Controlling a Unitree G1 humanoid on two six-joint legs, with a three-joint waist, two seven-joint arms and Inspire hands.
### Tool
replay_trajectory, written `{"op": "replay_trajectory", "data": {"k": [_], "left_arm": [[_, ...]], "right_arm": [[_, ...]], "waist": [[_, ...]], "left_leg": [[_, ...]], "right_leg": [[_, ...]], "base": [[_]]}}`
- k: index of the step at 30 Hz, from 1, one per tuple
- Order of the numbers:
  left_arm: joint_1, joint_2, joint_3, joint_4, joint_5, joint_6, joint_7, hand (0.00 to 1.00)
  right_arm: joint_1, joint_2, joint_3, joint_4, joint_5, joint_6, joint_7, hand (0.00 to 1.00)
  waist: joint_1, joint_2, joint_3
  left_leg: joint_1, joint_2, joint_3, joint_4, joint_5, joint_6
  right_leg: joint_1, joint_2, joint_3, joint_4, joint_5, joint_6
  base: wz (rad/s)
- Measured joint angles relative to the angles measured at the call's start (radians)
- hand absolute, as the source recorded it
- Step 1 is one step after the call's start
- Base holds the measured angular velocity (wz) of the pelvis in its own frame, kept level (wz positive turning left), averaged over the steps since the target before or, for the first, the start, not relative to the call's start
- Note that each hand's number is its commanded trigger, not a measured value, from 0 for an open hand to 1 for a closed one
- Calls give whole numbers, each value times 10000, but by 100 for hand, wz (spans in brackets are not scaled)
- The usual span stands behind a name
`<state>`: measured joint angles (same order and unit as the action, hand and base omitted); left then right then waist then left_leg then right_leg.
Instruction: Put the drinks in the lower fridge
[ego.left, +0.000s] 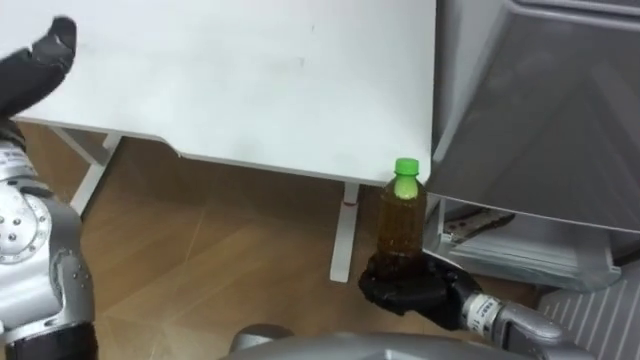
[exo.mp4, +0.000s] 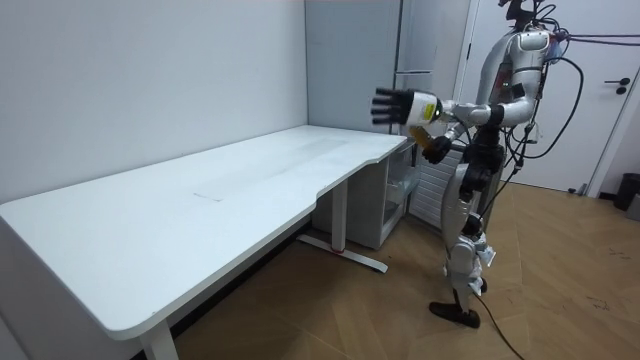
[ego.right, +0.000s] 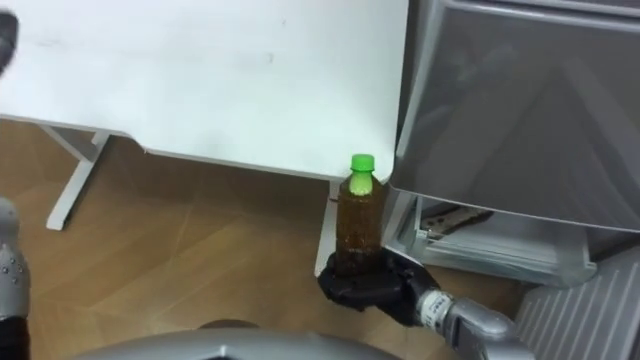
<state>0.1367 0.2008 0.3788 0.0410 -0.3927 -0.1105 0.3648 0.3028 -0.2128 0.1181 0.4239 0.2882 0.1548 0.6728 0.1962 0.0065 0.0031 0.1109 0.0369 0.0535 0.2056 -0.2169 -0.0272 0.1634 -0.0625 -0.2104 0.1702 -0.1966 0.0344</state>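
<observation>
A clear bottle (ego.left: 402, 228) of amber drink with a green cap stands upright in my right hand (ego.left: 412, 291), whose dark fingers curl round its base. It hangs over the wooden floor, just past the white table's (ego.left: 250, 80) near corner and in front of the grey fridge (ego.left: 545, 110). The fridge's lower part shows a white shelf (ego.left: 500, 240) under the grey front. My left hand (ego.left: 36, 62) is raised over the table at the upper left, fingers spread. In the room view I stand at the table's end facing the fridge (exo.mp4: 350, 60), bottle (exo.mp4: 433, 140) at waist height.
The table's white leg (ego.left: 344, 232) stands on the floor just left of the bottle. A ribbed grey panel (ego.left: 600, 320) lies at the lower right. Open wooden floor (ego.left: 210, 260) stretches to the left under the table edge.
</observation>
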Motion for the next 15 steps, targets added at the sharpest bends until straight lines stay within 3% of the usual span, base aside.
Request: {"op": "replay_trajectory", "data": {"k": [6, 8, 15], "left_arm": [[633, -29, -787, 2765, -304, 465, 113, 0], [812, -40, -1041, 3073, -346, 618, 103, 0], [872, -24, -2144, 5687, -566, 710, -135, 0]], "right_arm": [[9, 151, -29, 569, 77, 12, -191, 100], [11, 151, -20, 788, 191, 14, -317, 100], [-90, 74, 40, 1496, 845, 9, -816, 100]], "waist": [[-51, 5, 3], [-65, -2, 11], [-387, 23, -13]], "left_leg": [[46, 2, 0, -23, -2, 0], [22, 3, -25, -25, -3, 0], [-129, 0, 16, -16, 6, -8]], "right_leg": [[110, 9, -19, -26, 0, 0], [81, 9, -41, -27, 0, 0], [-43, 8, -31, -25, -1, 1]], "base": [[0], [3], [0]]}}
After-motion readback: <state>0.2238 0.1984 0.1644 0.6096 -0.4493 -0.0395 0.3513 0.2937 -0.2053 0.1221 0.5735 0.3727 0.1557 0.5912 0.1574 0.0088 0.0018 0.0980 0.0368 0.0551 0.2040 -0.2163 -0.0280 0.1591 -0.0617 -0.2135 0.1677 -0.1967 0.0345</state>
